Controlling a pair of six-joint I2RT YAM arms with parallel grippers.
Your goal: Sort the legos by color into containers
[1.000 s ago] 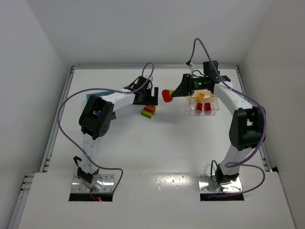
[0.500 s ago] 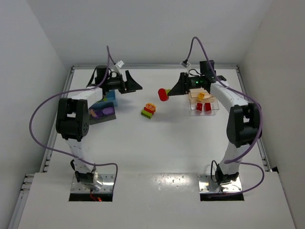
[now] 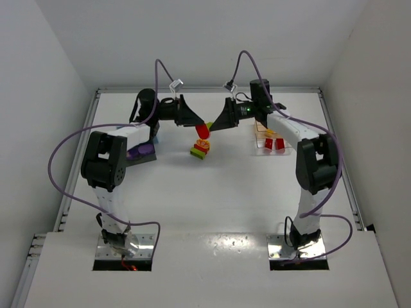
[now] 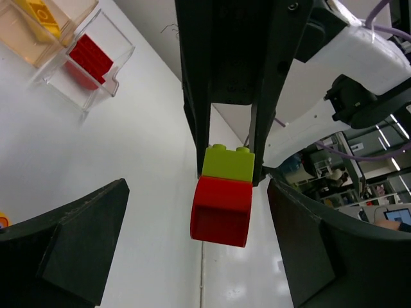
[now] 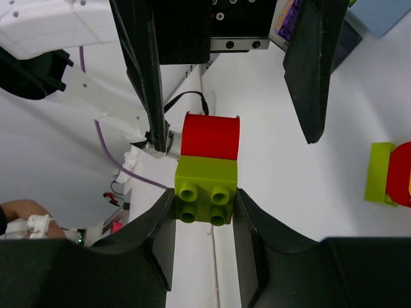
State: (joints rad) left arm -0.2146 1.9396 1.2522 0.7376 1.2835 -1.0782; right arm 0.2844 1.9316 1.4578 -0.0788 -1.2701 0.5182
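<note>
Counter point(image 3: 212, 192) and walls point(image 3: 192, 38) are plain matt white, with a metal rail point(image 3: 76, 173) along the counter's left side and another along its right. Two purple cables point(image 3: 64, 154) loop over the two arms.

Four tubs stand on the counter. The clear tub point(image 3: 287, 149) sits at the far right and holds two red blocks point(image 3: 274, 144) side by side, and an orange-tinted tub behind it holds one yellow block point(image 3: 270, 131). The dark tub point(image 3: 142, 156) is well apart to the left of the clear tub, with two purple blocks point(image 3: 137, 151) showing inside and a blue tub point(image 3: 151, 133) at its far edge.

Left of the clear tub and above the counter, the right tool point(image 5: 204, 199) is clamped narrow on the lime green half of a two-block stack point(image 4: 223, 192), one lime green block joined to one red. The left tool point(image 4: 196, 186) faces it from the far side of the stack, its fingers point(image 4: 77, 244) spread wide on either side of the red half and not touching it.

One loose pile point(image 3: 200, 149) lies on the counter left of the clear tub and slightly nearer than the held stack; lime green, red and orange-yellow show in it, though I cannot count its blocks exactly.
</note>
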